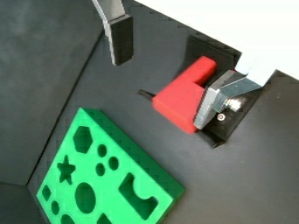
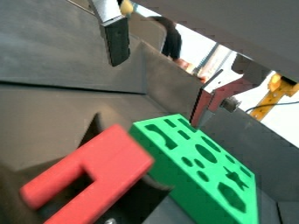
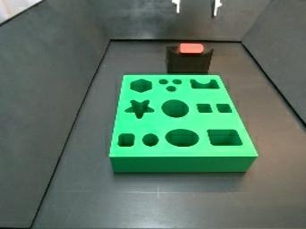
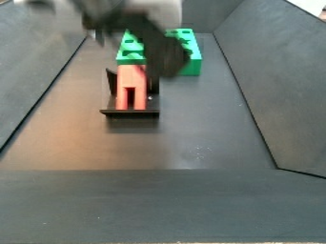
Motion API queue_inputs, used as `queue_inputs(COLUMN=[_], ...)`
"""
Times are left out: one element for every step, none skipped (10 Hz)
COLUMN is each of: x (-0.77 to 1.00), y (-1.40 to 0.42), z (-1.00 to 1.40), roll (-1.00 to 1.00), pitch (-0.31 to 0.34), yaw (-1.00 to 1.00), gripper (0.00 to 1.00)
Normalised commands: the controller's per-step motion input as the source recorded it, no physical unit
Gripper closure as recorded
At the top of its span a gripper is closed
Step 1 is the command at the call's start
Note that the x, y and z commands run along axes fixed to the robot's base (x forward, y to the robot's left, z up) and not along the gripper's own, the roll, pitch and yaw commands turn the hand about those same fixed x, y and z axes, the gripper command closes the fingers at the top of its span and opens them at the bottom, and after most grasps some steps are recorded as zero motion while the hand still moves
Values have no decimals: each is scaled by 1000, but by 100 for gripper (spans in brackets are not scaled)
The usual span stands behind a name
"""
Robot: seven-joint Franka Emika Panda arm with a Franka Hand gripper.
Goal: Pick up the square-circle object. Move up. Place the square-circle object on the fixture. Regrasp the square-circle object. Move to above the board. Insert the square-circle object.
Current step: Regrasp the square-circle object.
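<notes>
Item one: your gripper (image 3: pixel 196 7), at the top edge of a side view, fingers (image 1: pixel 118 39) spread apart, holding nothing, raised above the fixture (image 3: pixel 188 61).
Item two: the square-circle object (image 1: pixel 184 94), red, resting on the fixture, clear of the fingers.
Item three: the board (image 3: pixel 181 123), green, mid-frame, lying in front of the fixture on the dark floor (image 3: pixel 96 188).

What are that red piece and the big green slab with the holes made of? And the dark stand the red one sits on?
The square-circle object looks like matte red plastic, evenly coloured with soft edges. The board seems a matte green plastic or dense foam; which one is unclear. The fixture under the red piece looks dark and dull, perhaps painted metal or plastic. The gripper hangs empty above, with silver fingers that look metallic.
</notes>
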Motion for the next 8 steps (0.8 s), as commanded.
queue_inputs(x=[-121, -99, -63, -45, -23, -27, -30, -27], y=[-858, -753, -516, -328, -84, -24, -34, -39], z=[754, 610, 310, 87, 17, 41, 26, 5], roll=[1000, 1000, 1000, 1000, 1000, 1000, 1000, 1000], pitch=[32, 31, 28, 25, 22, 23, 18, 13], yaw=[24, 23, 23, 24, 24, 24, 25, 25], gripper=[0, 0, 0, 0, 0, 0, 0, 0])
